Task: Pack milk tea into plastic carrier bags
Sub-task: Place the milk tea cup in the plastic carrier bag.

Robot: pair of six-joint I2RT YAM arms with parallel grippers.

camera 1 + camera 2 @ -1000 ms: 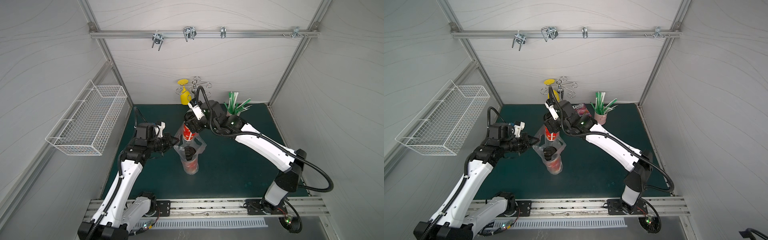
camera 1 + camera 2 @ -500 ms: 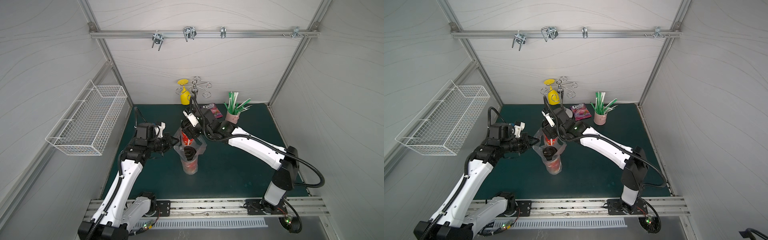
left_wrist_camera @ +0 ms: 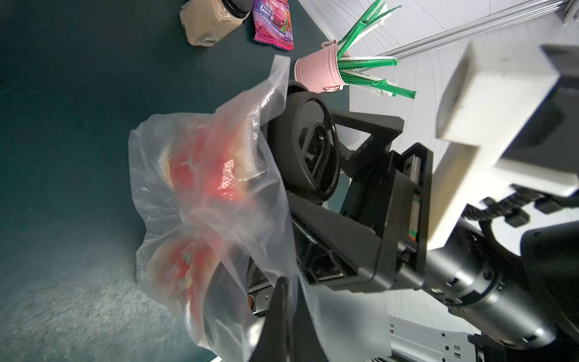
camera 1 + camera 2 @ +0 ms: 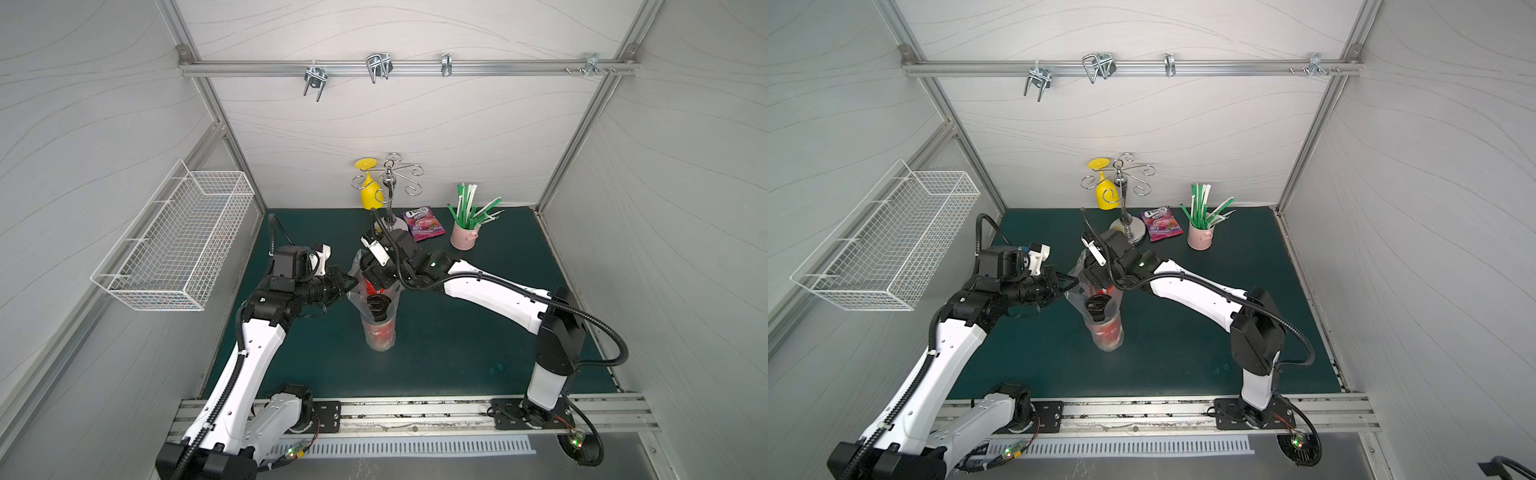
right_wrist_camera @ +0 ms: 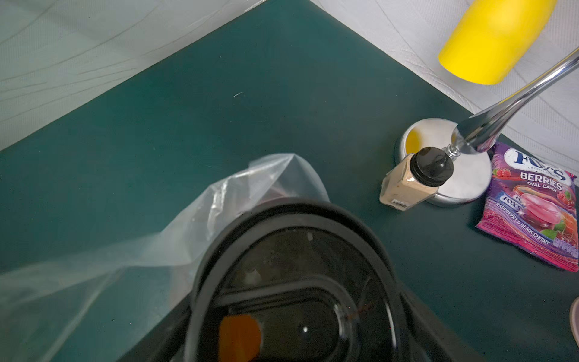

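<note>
One milk tea cup [image 4: 379, 332], red with a black lid [image 4: 376, 305], stands inside the clear plastic carrier bag [image 4: 353, 299] at the middle of the green table. A second red cup [image 4: 368, 286] hangs tilted in the bag's mouth, with my right gripper [image 4: 374, 276] shut on it just below its lid [image 3: 302, 153]. That lid [image 5: 291, 282] fills the bottom middle of the right wrist view. My left gripper [image 4: 353, 284] is shut on the bag's left rim and holds it up. Both cups [image 3: 200, 169] [image 3: 175, 269] show through the bag [image 3: 219, 219] in the left wrist view.
At the back stand a chrome rack [image 4: 388, 195] with a yellow glass [image 4: 368, 195], a small beige bottle [image 5: 404, 185], a purple snack packet [image 4: 423, 223] and a pink bucket of straws [image 4: 465, 239]. A wire basket [image 4: 178, 241] hangs on the left wall.
My right arm has come forward and down, lowering the second cup from above the bag into its mouth. The left gripper has kept its hold on the bag's rim.
</note>
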